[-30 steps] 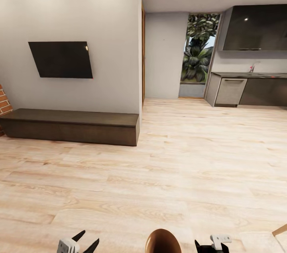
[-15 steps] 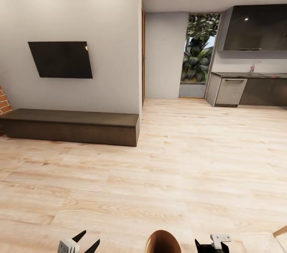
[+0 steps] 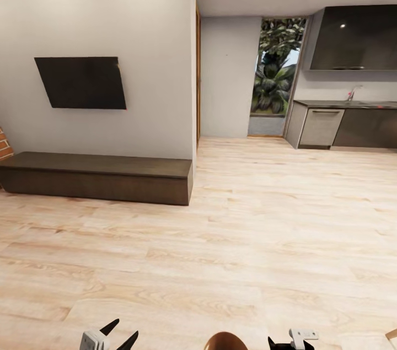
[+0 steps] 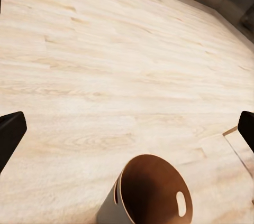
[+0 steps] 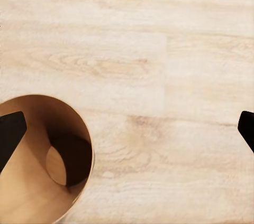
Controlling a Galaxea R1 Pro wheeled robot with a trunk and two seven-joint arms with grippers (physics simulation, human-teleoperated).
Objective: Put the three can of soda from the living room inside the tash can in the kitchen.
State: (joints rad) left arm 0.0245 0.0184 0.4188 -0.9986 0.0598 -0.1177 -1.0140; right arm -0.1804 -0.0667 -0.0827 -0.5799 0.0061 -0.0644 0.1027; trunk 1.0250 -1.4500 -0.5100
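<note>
1. Pale wood floor (image 3: 248, 240) runs past one wall-mounted TV (image 3: 80, 82) and one low dark bench (image 3: 96, 176) toward the kitchen (image 3: 347, 113) cabinets.
2. One tash can (image 4: 151, 195) stands on the floor between the arms, apparently so both can reach it.
3. Left gripper (image 3: 110, 336) and right gripper (image 3: 291, 339) hang spread wide, holding nothing.
4. Zero soda cans visible; the tash can looks empty.

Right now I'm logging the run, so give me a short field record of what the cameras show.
location: open wood floor, kitchen cabinets ahead on the right
left side: wall TV above a low dark bench
trash can: bucket, copper-brown inside, looks empty
left gripper: open, holding nothing
right gripper: open, holding nothing
</note>
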